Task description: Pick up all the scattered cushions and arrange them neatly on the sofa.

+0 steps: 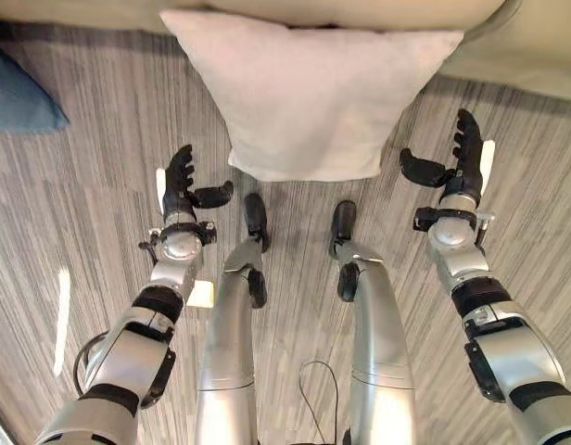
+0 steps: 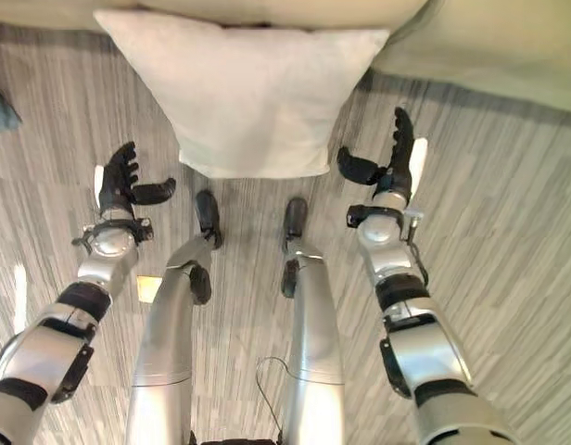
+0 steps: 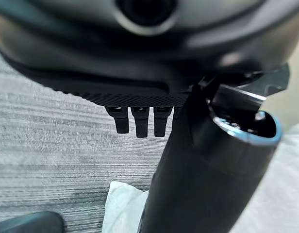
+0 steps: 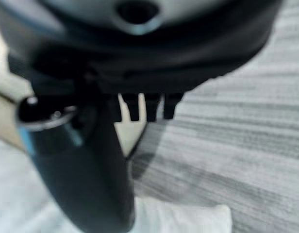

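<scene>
We see the left hand (image 1: 182,185) held above the striped grey floor (image 1: 100,139), its fingers straight and spread from the thumb, holding nothing; it hangs just off the near left corner of the white cushion (image 1: 309,97) without touching it. The right hand (image 1: 457,162) mirrors it by the cushion's near right side, fingers straight, thumb stretched toward the cushion, also empty (a small gap of floor shows between thumb and fabric). In each wrist view we find the fingers in a straight row past the dark palm, with a white corner of cushion beyond.

The cushion stands propped on the floor between the two hands, its far edge leaning against the front of the pale sofa (image 1: 526,56). It is nearly square, a little wider across than deep, with one flat side facing us and its far corners spread wider than the near ones.

A blue cushion (image 1: 17,93) lies at the left, cut off by the view's edge, so we cannot tell its full shape. The sofa itself is cut off at the top.
</scene>
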Motion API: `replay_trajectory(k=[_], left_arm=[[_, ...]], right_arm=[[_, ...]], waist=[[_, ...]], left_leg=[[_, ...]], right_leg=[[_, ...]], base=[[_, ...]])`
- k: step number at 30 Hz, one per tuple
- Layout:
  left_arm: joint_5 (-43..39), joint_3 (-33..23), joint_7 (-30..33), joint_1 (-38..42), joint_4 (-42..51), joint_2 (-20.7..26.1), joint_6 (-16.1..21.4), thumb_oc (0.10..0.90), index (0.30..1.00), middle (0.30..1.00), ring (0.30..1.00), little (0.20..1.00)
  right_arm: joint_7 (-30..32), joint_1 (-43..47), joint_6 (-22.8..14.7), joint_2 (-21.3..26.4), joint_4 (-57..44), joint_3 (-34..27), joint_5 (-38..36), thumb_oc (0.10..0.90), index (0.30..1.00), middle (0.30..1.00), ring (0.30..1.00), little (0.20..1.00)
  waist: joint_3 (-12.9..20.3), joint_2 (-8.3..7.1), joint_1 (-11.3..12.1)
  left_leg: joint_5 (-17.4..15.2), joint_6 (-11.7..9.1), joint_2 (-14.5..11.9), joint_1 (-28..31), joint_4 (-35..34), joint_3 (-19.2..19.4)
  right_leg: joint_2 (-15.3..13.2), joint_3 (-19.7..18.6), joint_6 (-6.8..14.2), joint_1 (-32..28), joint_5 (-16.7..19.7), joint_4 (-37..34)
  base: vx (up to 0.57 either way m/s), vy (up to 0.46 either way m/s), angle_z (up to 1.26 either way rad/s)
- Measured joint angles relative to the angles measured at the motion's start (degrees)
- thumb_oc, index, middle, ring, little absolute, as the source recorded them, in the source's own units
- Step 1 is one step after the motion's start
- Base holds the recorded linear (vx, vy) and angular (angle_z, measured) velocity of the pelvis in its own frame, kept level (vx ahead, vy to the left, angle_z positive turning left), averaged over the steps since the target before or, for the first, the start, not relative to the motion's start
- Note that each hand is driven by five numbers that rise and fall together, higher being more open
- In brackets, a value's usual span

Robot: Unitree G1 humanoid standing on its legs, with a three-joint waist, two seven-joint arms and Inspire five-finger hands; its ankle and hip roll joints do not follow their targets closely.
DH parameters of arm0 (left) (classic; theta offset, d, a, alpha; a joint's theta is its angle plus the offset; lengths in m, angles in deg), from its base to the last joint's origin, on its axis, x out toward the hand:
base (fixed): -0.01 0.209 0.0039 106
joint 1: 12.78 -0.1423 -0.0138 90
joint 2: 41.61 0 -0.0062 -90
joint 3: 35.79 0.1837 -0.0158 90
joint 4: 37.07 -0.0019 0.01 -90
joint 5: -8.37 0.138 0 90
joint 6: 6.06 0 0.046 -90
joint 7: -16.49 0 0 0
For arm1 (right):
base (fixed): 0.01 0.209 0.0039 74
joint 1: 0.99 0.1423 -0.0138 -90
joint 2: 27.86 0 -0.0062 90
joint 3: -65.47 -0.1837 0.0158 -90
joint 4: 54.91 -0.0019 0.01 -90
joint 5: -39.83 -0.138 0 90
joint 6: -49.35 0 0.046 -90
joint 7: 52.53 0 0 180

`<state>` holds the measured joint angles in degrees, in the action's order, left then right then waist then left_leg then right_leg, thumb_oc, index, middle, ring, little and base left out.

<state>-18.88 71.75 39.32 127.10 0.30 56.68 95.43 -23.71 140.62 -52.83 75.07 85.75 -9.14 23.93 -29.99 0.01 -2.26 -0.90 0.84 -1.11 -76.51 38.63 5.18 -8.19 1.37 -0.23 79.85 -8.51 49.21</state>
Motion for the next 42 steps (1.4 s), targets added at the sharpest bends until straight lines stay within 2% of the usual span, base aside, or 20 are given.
replay_trajectory(k=[6,7,10,13,17,18,19,20,21,22,23,24,25,27,34,37,38,39,41,42], left_arm=[[-0.91,1.53,-0.06,4.51,1.29,1.72,0.08,0.8,0.9,0.9,0.9,0.9],[-0.82,4.32,-0.22,8.86,1.13,3.44,0.09,0.8,0.9,0.9,0.9,0.9],[-0.83,6.13,-0.78,12.9,0.91,4.16,0.03,0.8,0.9,0.9,0.9,0.9],[-0.74,9.44,-0.77,18.42,0.97,4.32,0.02,0.8,0.9,0.9,0.9,0.9],[-0.83,10.53,0.45,21.42,-0.46,3.26,-0.56,0.8,0.9,0.9,0.9,0.9],[-1.11,10.62,0.68,21.28,-0.44,2.41,-0.55,0.8,0.9,0.9,0.9,0.9],[-2.75,10.37,1.47,21.15,0.37,1.54,-0.58,0.8,0.9,0.9,0.9,0.9],[-3.97,10.0,1.82,20.59,2.03,0.66,-0.56,0.8,0.9,0.9,0.9,0.9],[-4.76,8.63,1.92,19.71,3.74,-0.49,-0.52,0.8,0.9,0.9,0.9,0.9],[-8.84,4.68,2.53,17.34,6.86,-3.18,0.18,0.703,0.754,0.754,0.754,0.754],[-9.86,3.95,2.86,16.8,7.25,-4.02,0.64,0.477,0.415,0.415,0.415,0.415],[-11.11,3.54,2.89,16.18,7.61,-4.1,1.2,0.405,0.307,0.307,0.307,0.307],[-14.95,1.49,2.93,14.69,9.4,-6.09,2.32,0.4,0.3,0.3,0.3,0.3],[-19.53,0.52,2.97,13.28,10.61,-6.09,3.81,0.4,0.3,0.3,0.3,0.3],[-20.32,-0.74,3.04,6.54,14.51,-4.88,3.85,0.4,0.3,0.3,0.3,0.3],[-19.7,-1.55,2.72,0.96,19.29,-4.47,3.86,0.4,0.3,0.3,0.3,0.3],[-19.28,-1.64,2.63,-1.88,20.46,-4.19,3.95,0.4,0.3,0.3,0.3,0.3],[-18.96,-1.85,2.58,-4.46,22.54,-4.71,3.99,0.4,0.3,0.3,0.3,0.3],[-17.41,-1.91,2.2,-9.67,25.66,-4.92,4.98,0.4,0.3,0.3,0.3,0.3],[-17.05,-2.13,1.45,-11.08,27.4,-4.9,5.14,0.4,0.3,0.3,0.3,0.3]], right_arm=[[-2.15,2.53,-0.15,1.48,-1.79,3.2,-1.01,0.8,0.9,0.9,0.9,0.9],[-3.07,6.59,-0.16,2.14,-1.52,5.24,-1.01,0.8,0.9,0.9,0.9,0.9],[-3.61,11.48,0.26,2.71,-0.5,7.35,-1.39,0.8,0.9,0.9,0.9,0.9],[-3.62,14.99,0.85,3.81,0.66,10.29,-1.43,0.8,0.9,0.9,0.9,0.9],[-2.92,18.15,2.6,3.9,0.62,14.21,-2.45,0.8,0.9,0.9,0.9,0.9],[-2.84,18.09,2.9,3.55,0.23,14.02,-2.52,0.577,0.566,0.566,0.566,0.566],[-2.45,18.37,3.34,2.79,-0.33,14.0,-2.53,0.519,0.479,0.479,0.479,0.479],[-1.93,18.24,3.42,2.0,-0.63,13.79,-2.63,0.4,0.3,0.3,0.3,0.3],[-1.77,17.61,3.42,1.38,-1.52,12.88,-3.21,0.4,0.3,0.3,0.3,0.3],[-1.48,15.22,3.39,-0.47,-4.57,8.54,-5.39,0.4,0.3,0.3,0.3,0.3],[-1.25,14.79,3.34,-1.03,-4.89,7.82,-5.97,0.4,0.3,0.3,0.3,0.3],[-0.99,14.48,3.29,-1.47,-4.95,7.6,-6.44,0.4,0.3,0.3,0.3,0.3],[-0.91,13.2,3.1,-2.94,-6.48,5.27,-8.66,0.4,0.3,0.3,0.3,0.3],[-0.87,11.59,2.83,-3.74,-8.36,5.32,-10.66,0.4,0.3,0.3,0.3,0.3],[-1.23,4.51,2.46,-4.7,-14.14,5.01,-10.24,0.4,0.3,0.3,0.3,0.3],[-2.44,-0.18,2.2,-5.26,-17.06,3.78,-8.32,0.4,0.3,0.3,0.3,0.3],[-2.61,-3.15,1.96,-5.04,-18.92,3.64,-7.57,0.4,0.3,0.3,0.3,0.3],[-3.14,-6.04,1.96,-5.29,-22.02,3.89,-7.0,0.4,0.3,0.3,0.3,0.3],[-3.76,-11.63,0.11,-5.32,-25.78,3.62,-6.17,0.4,0.3,0.3,0.3,0.3],[-4.05,-13.62,-0.23,-5.24,-27.98,2.47,-5.31,0.4,0.3,0.3,0.3,0.3]], waist=[[0.01,0.02,0.21],[0.01,0.03,0.59],[0.02,0.04,1.11],[0.02,0.04,1.45],[0.03,0.05,1.16],[0.03,0.05,1.18],[0.03,0.05,1.18],[0.03,0.06,1.16],[0.03,0.06,1.1],[0.03,0.05,1.04],[0.03,0.05,1.01],[0.03,0.06,1.0],[0.03,0.05,0.78],[0.03,0.05,0.14],[0.72,-0.11,-0.48],[-0.18,-0.65,-1.02],[1.6,-0.68,-1.28],[1.66,-0.82,-1.5],[6.55,-1.18,-1.77],[6.75,-1.24,-1.64]], left_leg=[[0.13,-0.13,0.06,-3.17,0.36,-0.01],[0.17,-0.17,0.09,-4.59,0.31,0.01],[0.38,-0.36,0.19,-5.02,-0.11,-0.09],[0.93,-0.71,0.67,-5.19,-1.12,-0.96],[1.31,-0.95,0.49,-5.66,-1.95,-1.42],[1.35,-1.0,0.45,-5.74,-2.07,-1.48],[1.4,-1.05,0.34,-5.75,-2.12,-1.5],[1.45,-1.13,0.34,-5.75,-2.19,-1.66],[1.55,-1.29,0.37,-5.76,-2.42,-1.75],[2.0,-1.48,0.4,-5.71,-3.26,-1.91],[2.04,-1.49,0.37,-5.71,-3.32,-1.95],[2.04,-1.49,0.33,-5.7,-3.32,-1.97],[2.25,-1.47,0.34,-5.4,-3.75,-2.0],[2.36,-1.49,0.34,-4.77,-3.78,-2.12],[2.91,-1.18,0.41,-0.46,-6.21,-1.99],[4.57,-1.41,0.5,6.52,-10.68,-1.97],[5.17,-1.6,0.69,8.18,-12.13,-2.34],[5.49,-1.59,0.94,10.67,-13.32,-2.51],[5.55,-1.64,0.93,10.62,-14.25,-2.62],[5.77,-1.76,0.92,12.0,-14.98,-2.64]], right_leg=[[-0.12,0.09,0.1,3.04,0.01,0.41],[-0.16,0.07,0.1,4.59,0.01,0.53],[-0.21,0.14,0.06,5.05,0.03,0.54],[-0.51,0.75,-0.04,5.15,-0.07,0.31],[-0.42,1.48,-0.3,5.56,0.03,-0.4],[-0.34,1.52,-0.32,5.7,0.02,-0.41],[-0.18,1.51,-0.34,5.71,0.04,-0.42],[-0.11,1.55,-0.34,5.69,0.03,-0.43],[-0.11,1.6,-0.35,5.74,0.03,-0.48],[-0.02,1.75,-0.51,5.8,0.17,-1.17],[-0.01,1.85,-0.57,5.77,0.22,-1.24],[-0.02,1.92,-0.59,5.74,0.23,-1.24],[-0.03,1.99,-0.69,5.52,0.35,-1.37],[-0.06,2.15,-0.73,4.8,0.43,-1.41],[0.06,2.15,-0.1,0.62,1.09,-4.24],[0.16,2.71,-0.15,-6.19,2.39,-7.64],[0.1,2.84,0.02,-7.66,2.66,-8.61],[-0.04,3.01,0.13,-10.05,2.58,-9.25],[0.13,3.03,0.31,-9.87,2.48,-9.84],[0.11,3.21,0.31,-11.17,2.48,-10.3]], base=[[0.0,-0.005,0.0],[0.0,0.0,0.0],[0.0,0.0,0.0],[0.0,-0.018,0.08],[0.0,-0.005,0.01],[0.0,-0.031,0.0],[0.0,0.0,0.0],[0.0,0.0,0.0],[-0.01,-0.024,0.03],[0.0,0.0,0.0],[0.0,0.0,0.0],[0.0,0.0,0.0],[0.0,0.0,0.0],[0.0,0.0,0.0],[-0.02,-0.007,-0.01],[-0.05,-0.033,-0.01],[-0.02,-0.048,0.06],[-0.01,-0.042,0.05],[-0.02,-0.073,0.02],[-0.03,-0.073,0.04]])
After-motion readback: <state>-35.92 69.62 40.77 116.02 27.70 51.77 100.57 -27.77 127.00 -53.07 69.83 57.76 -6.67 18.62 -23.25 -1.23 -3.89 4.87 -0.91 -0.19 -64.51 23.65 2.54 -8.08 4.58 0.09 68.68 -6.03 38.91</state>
